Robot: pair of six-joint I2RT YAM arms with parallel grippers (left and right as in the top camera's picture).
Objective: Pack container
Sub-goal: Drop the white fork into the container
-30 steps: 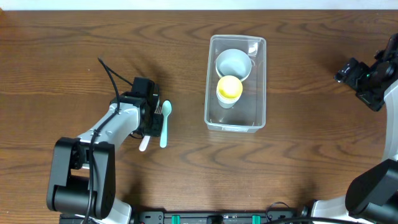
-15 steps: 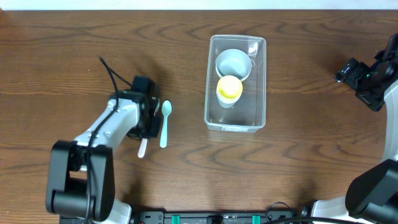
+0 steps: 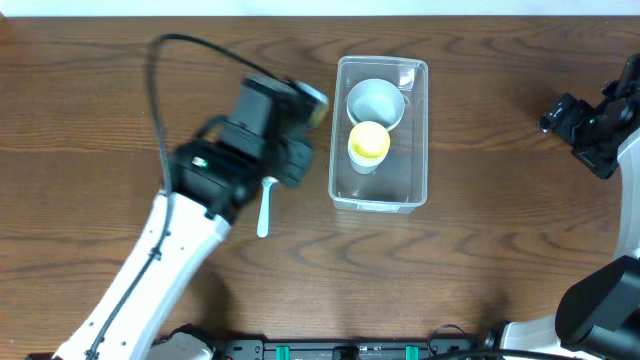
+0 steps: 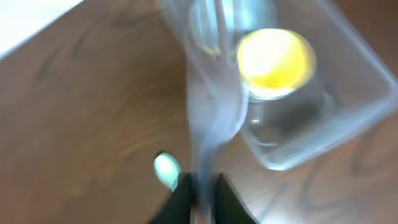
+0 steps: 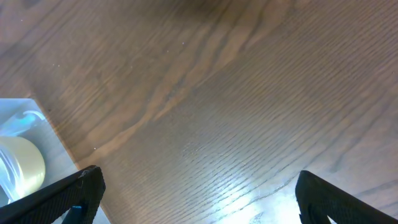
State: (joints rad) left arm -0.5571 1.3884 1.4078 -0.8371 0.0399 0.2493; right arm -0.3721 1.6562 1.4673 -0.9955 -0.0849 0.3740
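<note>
The clear container (image 3: 380, 198) stands at mid table and holds a pale bowl (image 3: 375, 100) and a yellow cup (image 3: 368, 143). My left gripper (image 3: 298, 132) is raised just left of the container and shut on a whitish plastic utensil (image 3: 315, 99). In the blurred left wrist view the utensil (image 4: 214, 106) rises from the jaws (image 4: 204, 194) towards the container (image 4: 336, 118) and the yellow cup (image 4: 273, 59). A teal spoon (image 3: 265, 205) lies on the table below the arm. My right gripper (image 3: 560, 115) is open and empty at the far right.
The wooden table (image 3: 480, 270) spreads all around. The right wrist view shows its open jaws (image 5: 199, 199) over bare wood (image 5: 205, 106), with the container's corner (image 5: 25, 143) at the left edge. The teal spoon also shows in the left wrist view (image 4: 166, 169).
My left gripper has lifted off the table with the whitish utensil and swung up and right towards the container. The teal spoon stays on the table. The right arm has not moved.
</note>
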